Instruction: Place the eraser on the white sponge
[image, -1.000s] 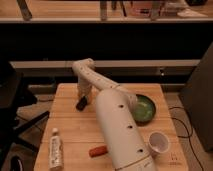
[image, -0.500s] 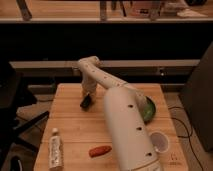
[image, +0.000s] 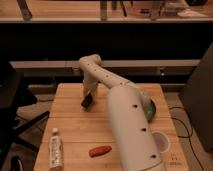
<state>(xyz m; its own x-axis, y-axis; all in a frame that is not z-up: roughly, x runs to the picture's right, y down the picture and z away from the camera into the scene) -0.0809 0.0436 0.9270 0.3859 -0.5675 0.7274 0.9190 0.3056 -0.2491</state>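
My gripper (image: 87, 101) hangs down from the white arm's wrist over the far left part of the wooden table (image: 70, 125), its dark tip close to the surface. A small dark shape sits at the tip; I cannot tell whether it is the black eraser or part of the gripper. The white sponge does not show; it is hidden or out of view. The thick white arm (image: 129, 125) runs from the bottom centre up to the bend (image: 90, 65).
A green bowl (image: 150, 111) sits at the right, mostly behind the arm. A white cup (image: 163, 143) stands at the front right. A white plastic bottle (image: 56, 149) lies at the front left. A red-orange oblong object (image: 100, 151) lies at the front centre.
The gripper has shifted slightly to the right and stayed low. The forearm has swung right, covering more of the green bowl.
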